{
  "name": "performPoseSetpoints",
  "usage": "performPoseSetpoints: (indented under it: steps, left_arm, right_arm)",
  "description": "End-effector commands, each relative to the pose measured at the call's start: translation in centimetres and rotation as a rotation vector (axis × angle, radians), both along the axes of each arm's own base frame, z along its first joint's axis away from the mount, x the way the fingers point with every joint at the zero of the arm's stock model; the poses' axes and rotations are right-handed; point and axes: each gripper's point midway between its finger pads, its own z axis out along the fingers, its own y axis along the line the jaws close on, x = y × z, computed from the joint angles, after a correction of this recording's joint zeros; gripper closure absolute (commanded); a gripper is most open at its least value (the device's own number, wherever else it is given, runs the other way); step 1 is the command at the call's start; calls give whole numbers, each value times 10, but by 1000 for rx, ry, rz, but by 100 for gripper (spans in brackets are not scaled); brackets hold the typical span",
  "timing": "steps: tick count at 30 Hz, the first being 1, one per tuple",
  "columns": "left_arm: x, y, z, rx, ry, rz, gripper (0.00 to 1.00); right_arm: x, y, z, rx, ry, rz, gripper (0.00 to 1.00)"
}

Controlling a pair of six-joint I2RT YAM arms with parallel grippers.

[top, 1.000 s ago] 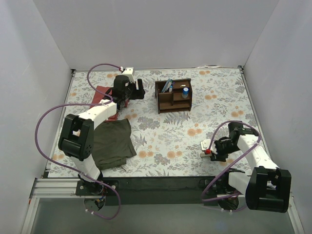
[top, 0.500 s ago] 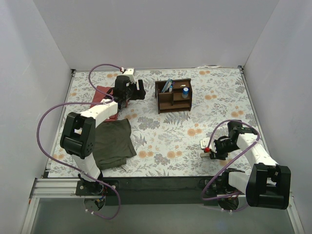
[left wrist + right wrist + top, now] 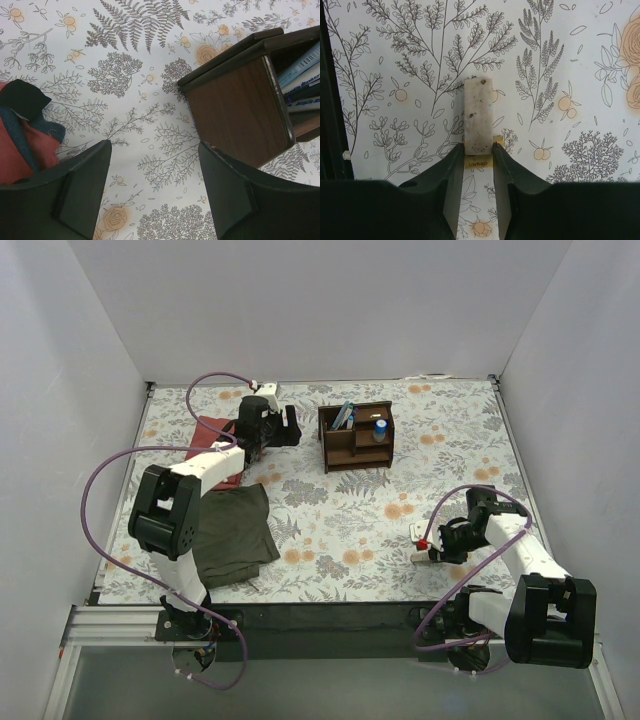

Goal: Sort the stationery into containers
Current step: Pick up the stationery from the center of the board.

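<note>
The dark brown wooden organiser (image 3: 356,437) stands at the back centre of the table, with pens (image 3: 344,415) in its left compartment and a blue-capped cylinder (image 3: 380,429) in its right one. My left gripper (image 3: 291,426) is open and empty just left of it. In the left wrist view the gripper (image 3: 154,148) hangs over bare table, with the organiser's side wall (image 3: 235,112) and the pens (image 3: 299,75) at the right. My right gripper (image 3: 425,545) is at the near right. In the right wrist view it (image 3: 478,148) is shut on the near end of the speckled beige eraser block (image 3: 479,117).
A red cloth (image 3: 211,433) lies under the left arm and shows at the left edge of the left wrist view (image 3: 22,150). An olive cloth (image 3: 232,530) lies at the near left. The black front edge of the table (image 3: 330,100) is close to the right gripper.
My left gripper has moved a little lower. My right gripper has stayed almost in place, holding the eraser block.
</note>
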Motion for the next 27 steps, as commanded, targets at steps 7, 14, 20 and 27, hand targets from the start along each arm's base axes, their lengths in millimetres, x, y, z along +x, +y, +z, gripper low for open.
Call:
performPoseSetpoints:
  steps: [7, 14, 20, 27]
  left_arm:
    - [-7, -11, 5, -73, 55, -31, 31]
    - [-30, -19, -35, -107, 264, -42, 35]
    - [-32, -23, -47, -92, 339, -70, 35]
    - [-36, -25, -51, -118, 350, -62, 37]
  right_arm:
    - [21, 2, 23, 7, -29, -97, 76]
    - [54, 3, 69, 44, -92, -235, 78]
    - [67, 3, 52, 69, -5, -430, 78]
    - [127, 22, 76, 266, 134, -806, 83]
